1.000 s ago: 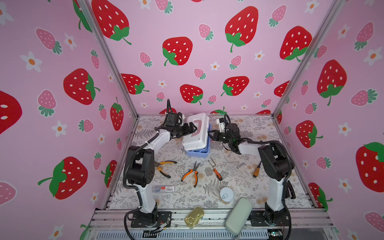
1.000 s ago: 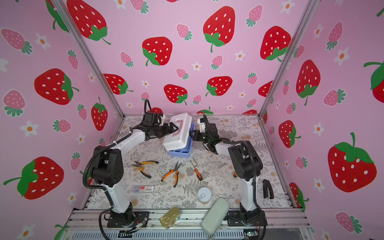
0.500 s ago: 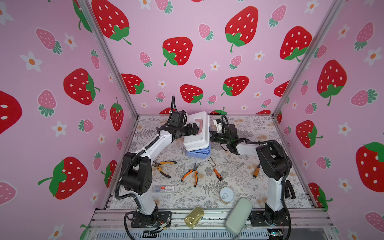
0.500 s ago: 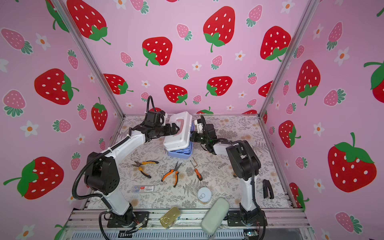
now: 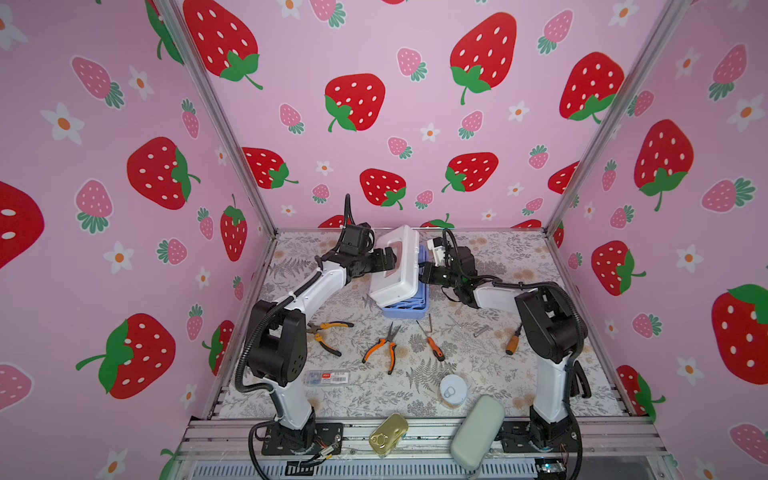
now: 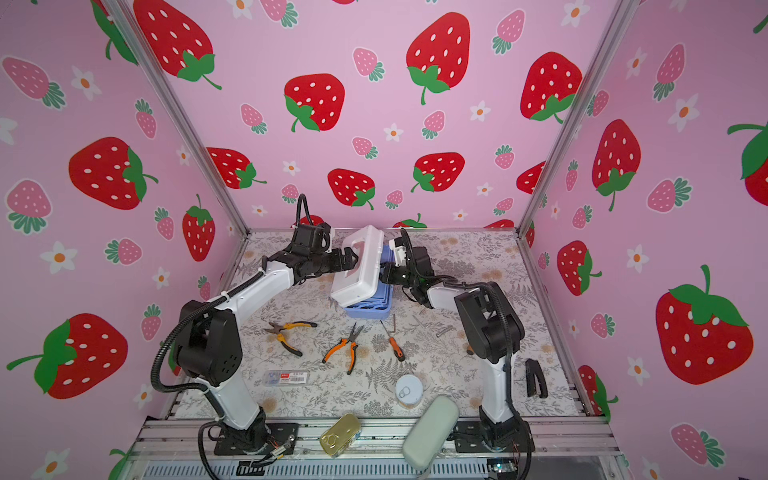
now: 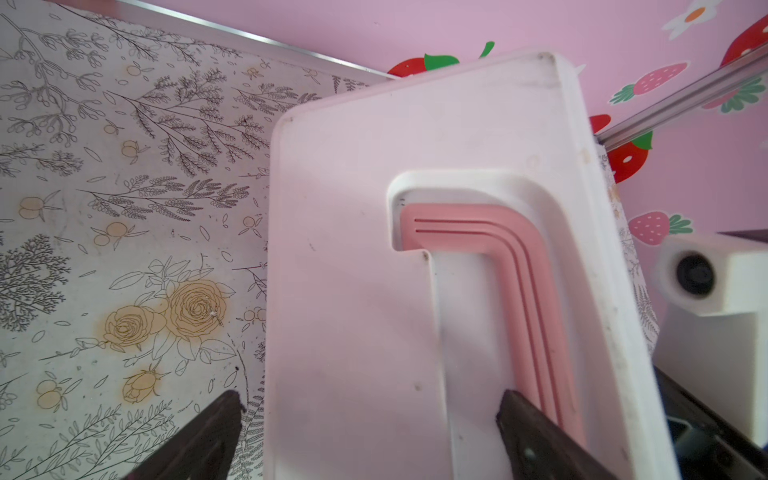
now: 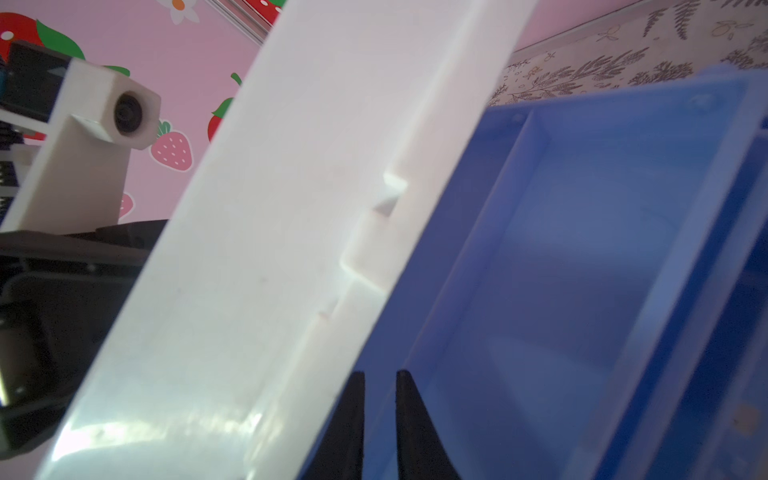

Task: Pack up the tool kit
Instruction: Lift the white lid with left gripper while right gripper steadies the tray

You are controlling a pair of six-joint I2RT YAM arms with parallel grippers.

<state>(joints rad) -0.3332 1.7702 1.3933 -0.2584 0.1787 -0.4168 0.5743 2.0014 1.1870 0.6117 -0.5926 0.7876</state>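
The tool kit stands at the back middle of the mat, its white lid [image 5: 397, 270] [image 6: 359, 270] raised steeply over the periwinkle base [image 5: 405, 309] [image 6: 368, 309]. My left gripper [image 5: 388, 259] [image 6: 347, 259] [image 7: 370, 399] is open wide against the lid's outer face. One finger sits in the recess beside the pink handle [image 7: 511, 257], the other hangs off the lid's edge over the mat. My right gripper [image 5: 424, 274] [image 6: 384, 274] [image 8: 380, 374] is behind the lid, at the rim of a blue tray [image 8: 582, 270]. Its fingers stand a narrow gap apart, gripping nothing that I can see.
On the mat in front lie yellow-handled pliers [image 5: 328, 332], orange pliers [image 5: 384, 345], an orange screwdriver [image 5: 434, 343], a wooden-handled tool [image 5: 513, 343] and a clear red-labelled case [image 5: 326, 377]. Near the front edge are a round can [image 5: 453, 390], a gold tin [image 5: 388, 434] and a grey-green case [image 5: 478, 432].
My left arm has shifted only a little, its gripper still at the lid's face. The kit has slid a little to the right and its lid has tipped up more steeply; the right arm has barely shifted.
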